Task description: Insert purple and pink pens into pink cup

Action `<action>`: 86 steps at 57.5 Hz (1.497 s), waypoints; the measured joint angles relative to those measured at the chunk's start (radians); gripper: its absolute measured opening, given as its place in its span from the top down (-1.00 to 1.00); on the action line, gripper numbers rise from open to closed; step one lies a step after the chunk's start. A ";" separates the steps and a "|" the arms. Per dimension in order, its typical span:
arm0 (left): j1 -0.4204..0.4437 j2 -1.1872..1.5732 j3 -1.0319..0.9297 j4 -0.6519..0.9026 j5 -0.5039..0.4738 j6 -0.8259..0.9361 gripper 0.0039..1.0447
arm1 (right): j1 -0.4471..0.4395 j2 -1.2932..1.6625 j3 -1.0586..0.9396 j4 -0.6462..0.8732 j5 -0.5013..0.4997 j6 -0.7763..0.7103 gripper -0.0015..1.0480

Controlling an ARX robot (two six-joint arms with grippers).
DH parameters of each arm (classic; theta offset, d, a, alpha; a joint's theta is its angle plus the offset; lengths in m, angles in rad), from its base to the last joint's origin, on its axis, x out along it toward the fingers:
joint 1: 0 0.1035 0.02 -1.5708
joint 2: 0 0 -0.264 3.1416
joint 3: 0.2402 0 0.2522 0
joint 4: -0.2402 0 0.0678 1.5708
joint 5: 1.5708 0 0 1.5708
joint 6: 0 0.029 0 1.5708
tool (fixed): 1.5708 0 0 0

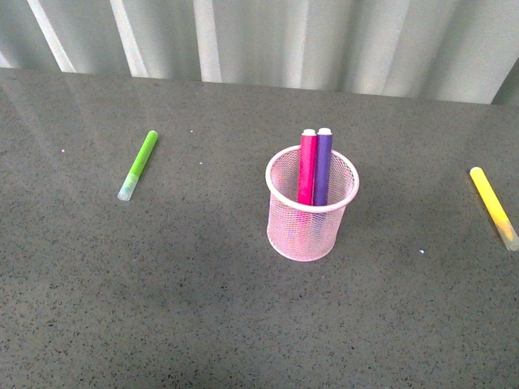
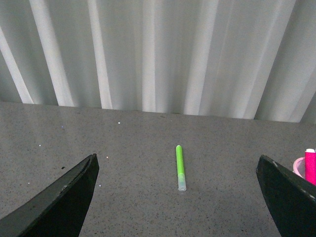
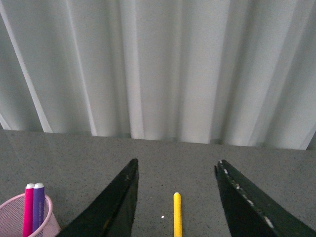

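Observation:
The pink mesh cup [image 1: 311, 212] stands upright near the middle of the grey table. The magenta-pink pen [image 1: 308, 166] and the purple pen [image 1: 323, 166] stand side by side inside it, white ends up, leaning on the far rim. Neither arm shows in the front view. In the left wrist view the left gripper [image 2: 177, 165] is open and empty, with the cup's edge [image 2: 298, 167] and the pink pen [image 2: 310, 165] at the picture's right. In the right wrist view the right gripper [image 3: 177, 168] is open and empty, with the cup [image 3: 27, 217] and both pens at the lower left.
A lime-green marker [image 1: 139, 165] lies on the table left of the cup and shows between the left fingers [image 2: 180, 167]. A yellow marker [image 1: 493, 207] lies near the table's right edge and shows between the right fingers [image 3: 177, 215]. A white curtain hangs behind the table.

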 joint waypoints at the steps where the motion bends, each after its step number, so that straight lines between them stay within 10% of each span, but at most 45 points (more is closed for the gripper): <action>1: 0.000 0.000 0.000 0.000 0.000 0.000 -0.88 | 0.000 -0.008 -0.006 -0.001 0.000 0.001 0.24; 11: 0.000 0.000 0.000 0.000 0.000 0.000 -0.88 | 0.000 -0.087 -0.065 -0.023 0.000 0.005 0.94; 86: 0.000 -0.001 0.000 0.000 0.000 0.000 -0.88 | 0.000 -0.493 -0.147 -0.327 0.000 0.014 0.88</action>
